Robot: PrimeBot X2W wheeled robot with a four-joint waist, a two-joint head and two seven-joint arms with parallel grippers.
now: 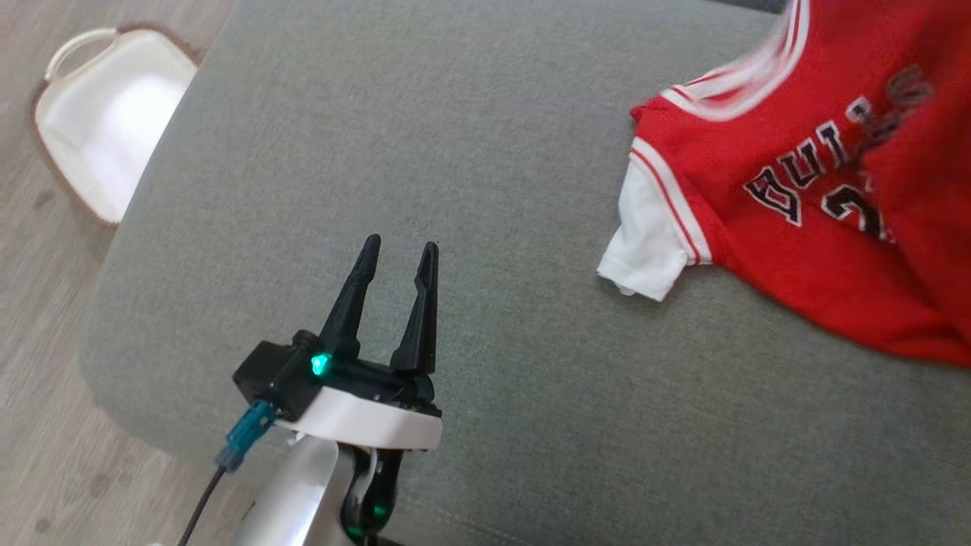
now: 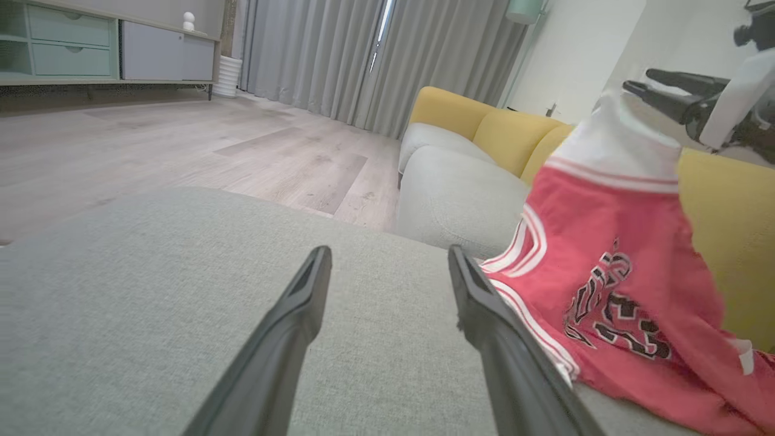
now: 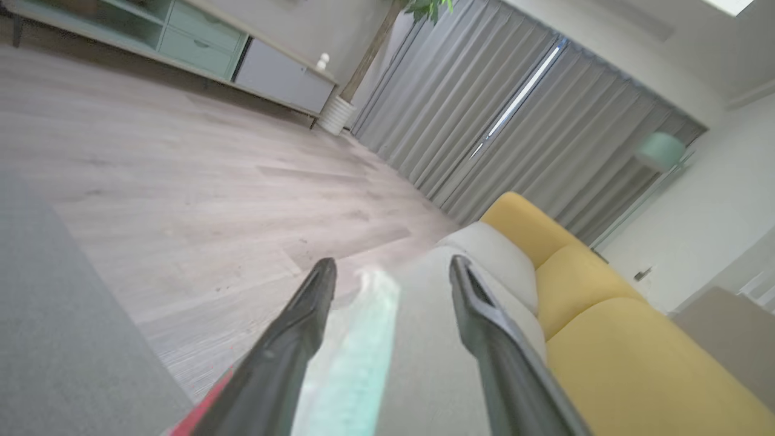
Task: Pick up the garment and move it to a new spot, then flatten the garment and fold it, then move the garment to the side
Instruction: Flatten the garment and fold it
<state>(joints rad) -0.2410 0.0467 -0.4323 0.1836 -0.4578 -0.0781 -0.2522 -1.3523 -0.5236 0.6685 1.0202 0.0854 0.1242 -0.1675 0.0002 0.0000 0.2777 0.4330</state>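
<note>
The garment (image 1: 796, 227) is a red jersey with white sleeves and dark lettering, lying on the right of the grey cushion (image 1: 455, 136). Its upper part is blurred. In the left wrist view the garment (image 2: 605, 272) rises to a white peak right at my right gripper (image 2: 639, 79). The right gripper (image 3: 392, 261) is open in its own view, with blurred pale fabric (image 3: 363, 339) between its spread fingers. My left gripper (image 1: 400, 246) is open and holds nothing, hovering over bare cushion well to the left of the jersey. Its fingers (image 2: 303, 303) point across the cushion.
A white basket (image 1: 106, 114) stands on the wooden floor off the cushion's left edge. A yellow and grey sofa (image 2: 484, 121) lies beyond the cushion. A low cabinet (image 2: 91, 48) and grey curtains (image 2: 339, 54) line the far wall.
</note>
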